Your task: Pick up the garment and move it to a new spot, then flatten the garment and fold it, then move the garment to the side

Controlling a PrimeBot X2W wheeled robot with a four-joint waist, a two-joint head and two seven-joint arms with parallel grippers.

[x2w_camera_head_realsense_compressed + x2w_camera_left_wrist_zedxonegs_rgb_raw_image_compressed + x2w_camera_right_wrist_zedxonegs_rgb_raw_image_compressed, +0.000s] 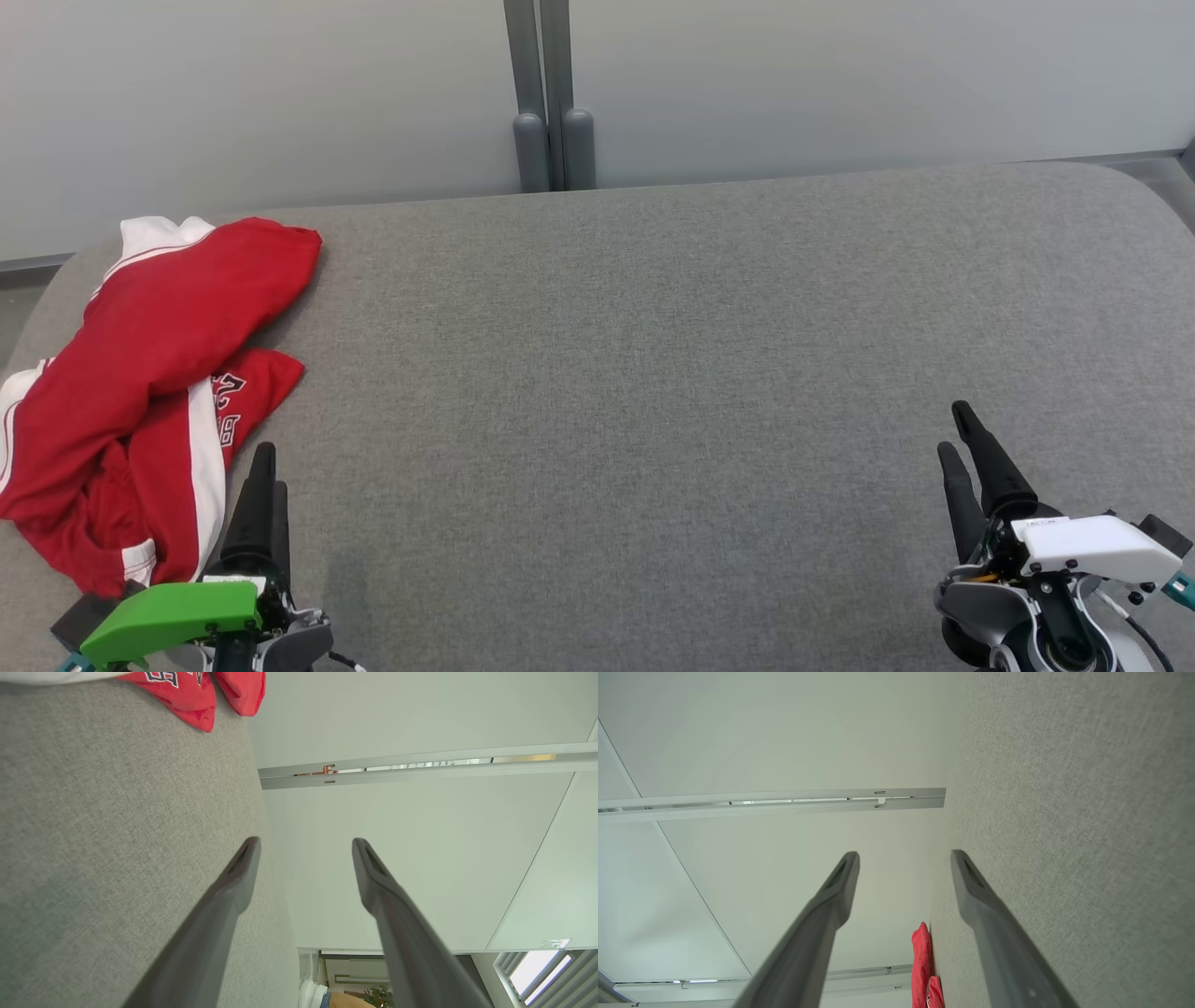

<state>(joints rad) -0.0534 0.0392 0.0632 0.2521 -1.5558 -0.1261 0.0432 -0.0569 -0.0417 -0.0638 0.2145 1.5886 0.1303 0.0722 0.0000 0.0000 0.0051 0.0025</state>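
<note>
Head view: garment (pixel 140 373) heaped beside left hand (pixel 271 467); grey post (pixel 553 140) behind table (pixel 653 373).

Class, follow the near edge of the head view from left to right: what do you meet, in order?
Red garment → left claw → grey padded surface → right claw.

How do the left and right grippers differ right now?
The left gripper wears a green cover; the right gripper a white one. The left sits beside the crumpled garment; the right is far from it over bare grey surface. Both are open and empty.
</note>
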